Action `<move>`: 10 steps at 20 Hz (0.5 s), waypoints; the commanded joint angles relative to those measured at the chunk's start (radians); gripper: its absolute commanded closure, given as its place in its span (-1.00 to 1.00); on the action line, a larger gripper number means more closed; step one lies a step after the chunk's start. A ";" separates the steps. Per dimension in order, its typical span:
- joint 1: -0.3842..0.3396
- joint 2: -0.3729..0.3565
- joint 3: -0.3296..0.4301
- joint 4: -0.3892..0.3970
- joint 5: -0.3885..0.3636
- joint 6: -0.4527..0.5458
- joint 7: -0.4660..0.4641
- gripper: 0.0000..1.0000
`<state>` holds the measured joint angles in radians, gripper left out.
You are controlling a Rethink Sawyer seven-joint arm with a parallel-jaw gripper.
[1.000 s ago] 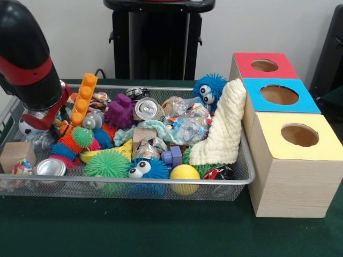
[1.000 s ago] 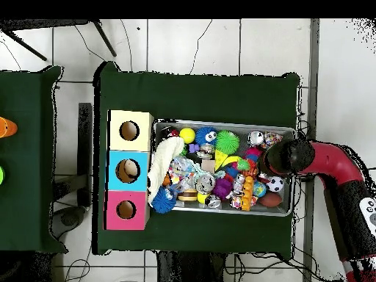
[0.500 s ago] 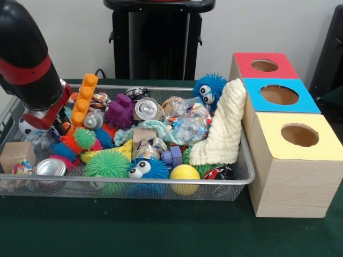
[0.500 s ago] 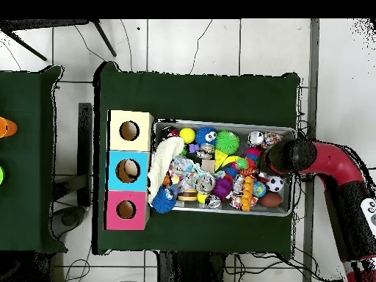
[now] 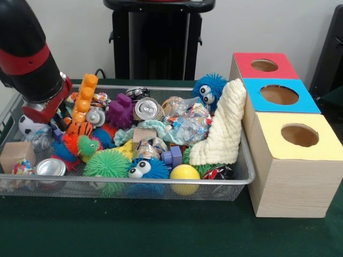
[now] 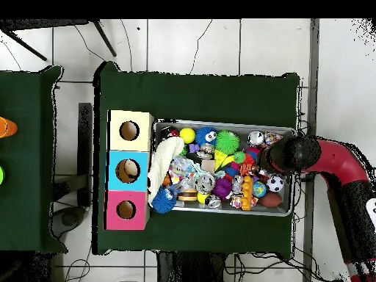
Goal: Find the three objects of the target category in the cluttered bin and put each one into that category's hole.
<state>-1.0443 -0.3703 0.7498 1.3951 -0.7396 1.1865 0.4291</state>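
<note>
A wire bin sits on the green worktop, packed full of toys. Beside it stands a row of three wooden boxes, each with a round hole on top: a red box, a blue box and a yellow box.

The red and black arm reaches down into one end of the bin, the end far from the boxes. Its hand is low among the toys (the fingers are hidden, so I cannot tell if they are spread or pressed together). It is just beside an orange striped toy and an orange brick.

Near the middle of the bin lie a purple toy, a silver can and some crinkly clear wrap. A cream cloth leans up at the end by the boxes, with a fuzzy blue ball with eyes behind it. Along the near wall sit a green spiky ball, a yellow ball and another can.
</note>
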 commanded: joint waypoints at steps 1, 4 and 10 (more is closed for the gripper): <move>0.016 -0.182 0.091 0.125 0.042 0.041 -0.216 1.00; 0.032 -0.241 0.101 0.146 0.060 0.040 -0.165 1.00; 0.049 -0.289 0.112 0.159 0.117 0.045 -0.107 1.00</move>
<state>-1.0206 -0.5779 0.8036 1.4755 -0.6651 1.1865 0.4291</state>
